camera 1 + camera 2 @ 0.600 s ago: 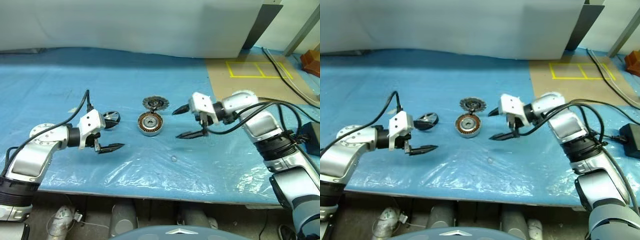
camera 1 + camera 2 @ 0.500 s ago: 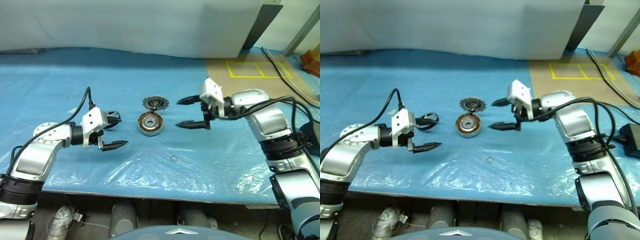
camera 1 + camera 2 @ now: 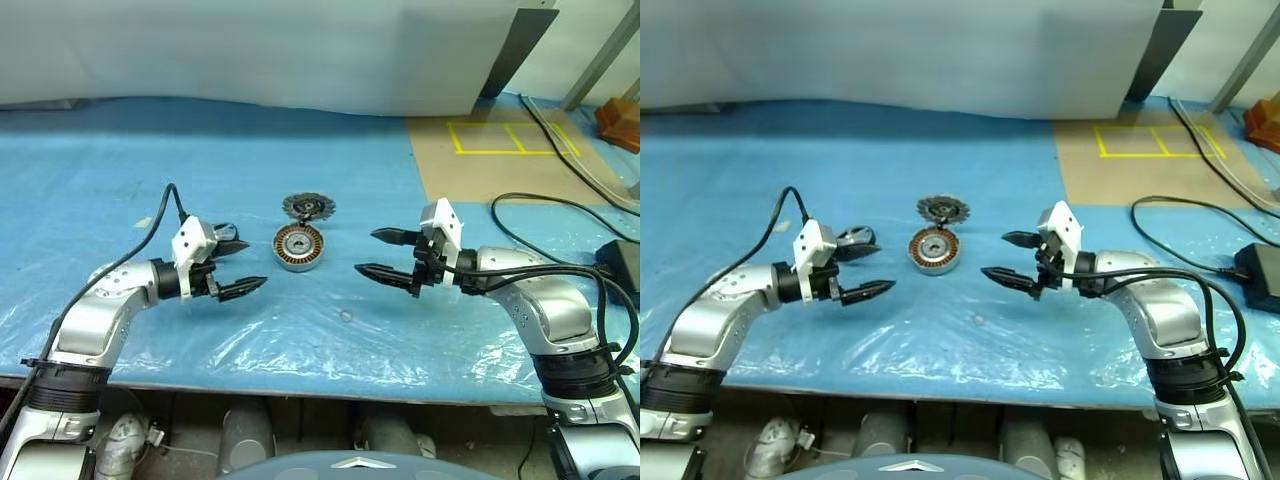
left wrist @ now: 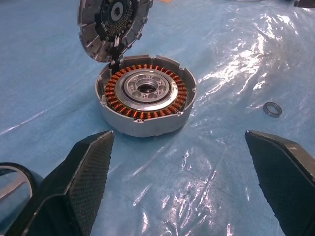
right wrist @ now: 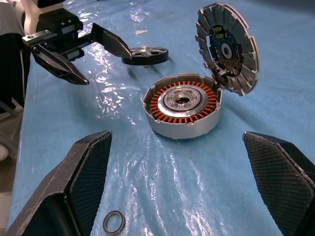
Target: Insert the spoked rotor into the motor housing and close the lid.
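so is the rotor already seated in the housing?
No. In the right wrist view the spoked rotor lies on the blue sheet apart from the motor housing, whose windings and hub are bare, with the lid propped up at its rim.

I see the motor housing [image 3: 299, 246] open on the blue-sheeted counter [image 3: 120, 160], the lid [image 3: 309, 207] touching its far edge. My left pincer [image 3: 241, 266] and right pincer [image 3: 386, 254] flank it, both spread wide and empty. The spoked rotor [image 3: 226, 232] lies just behind the left pincer.

Pretty bright, even overhead light; white glare streaks all over the crinkly plastic sheet [image 3: 300, 340], soft shadows, everything looks sharp.
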Robot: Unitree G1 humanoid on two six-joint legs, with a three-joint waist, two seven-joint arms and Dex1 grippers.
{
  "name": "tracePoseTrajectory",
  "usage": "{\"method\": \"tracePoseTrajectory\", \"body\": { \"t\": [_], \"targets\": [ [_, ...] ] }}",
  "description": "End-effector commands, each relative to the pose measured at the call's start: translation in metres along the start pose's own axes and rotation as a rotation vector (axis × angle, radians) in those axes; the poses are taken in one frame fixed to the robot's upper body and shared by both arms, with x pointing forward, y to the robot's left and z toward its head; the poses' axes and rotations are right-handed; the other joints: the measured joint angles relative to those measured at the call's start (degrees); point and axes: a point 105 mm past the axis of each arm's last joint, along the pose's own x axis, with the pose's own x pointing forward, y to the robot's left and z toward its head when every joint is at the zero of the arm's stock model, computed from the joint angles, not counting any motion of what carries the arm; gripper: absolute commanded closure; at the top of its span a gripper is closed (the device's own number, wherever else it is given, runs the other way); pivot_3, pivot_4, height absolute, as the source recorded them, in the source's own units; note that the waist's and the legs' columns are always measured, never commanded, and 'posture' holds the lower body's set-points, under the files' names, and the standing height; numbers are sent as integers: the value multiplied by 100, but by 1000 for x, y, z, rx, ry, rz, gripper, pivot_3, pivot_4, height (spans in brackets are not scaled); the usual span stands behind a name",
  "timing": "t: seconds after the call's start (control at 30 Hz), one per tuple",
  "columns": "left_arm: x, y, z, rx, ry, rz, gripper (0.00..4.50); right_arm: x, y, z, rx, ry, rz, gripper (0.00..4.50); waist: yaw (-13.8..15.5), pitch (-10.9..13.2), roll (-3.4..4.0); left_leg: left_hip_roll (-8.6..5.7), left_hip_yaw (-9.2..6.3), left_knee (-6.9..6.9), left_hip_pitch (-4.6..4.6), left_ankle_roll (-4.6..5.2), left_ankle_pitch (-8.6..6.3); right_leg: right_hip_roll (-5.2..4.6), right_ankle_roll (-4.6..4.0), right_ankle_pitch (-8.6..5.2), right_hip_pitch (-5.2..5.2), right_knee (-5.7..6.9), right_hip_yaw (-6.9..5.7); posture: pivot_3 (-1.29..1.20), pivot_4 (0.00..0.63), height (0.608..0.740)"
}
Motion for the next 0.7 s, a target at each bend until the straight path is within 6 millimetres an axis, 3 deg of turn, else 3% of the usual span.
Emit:
{"method": "tracePoseTrajectory", "body": {
  "t": [0.03,0.5,0.63,0.7],
  "targets": [
    [0,-1,9,71,1,-16,0,0,6,9,-63,-11,21,34,6,0,0,0,0,0,0,0,0,0,0,0,0,-1,0,0,150,740],
    [-3,3,14,118,3,23,0,9,8,14,-168,65,95,34,-3,0,0,0,0,-8,-2,0,0,0,22,13,1,-5,-1,0,150,740],
    [-5,7,19,108,11,44,0,27,14,15,-275,139,196,34,-26,0,0,0,0,-5,2,0,0,2,22,13,0,0,-3,0,150,740],
    [-7,10,16,130,39,53,0,40,8,19,-335,155,222,34,-28,0,0,1,0,-5,3,-1,0,2,21,12,0,1,-3,0,150,740]
  ]
}}
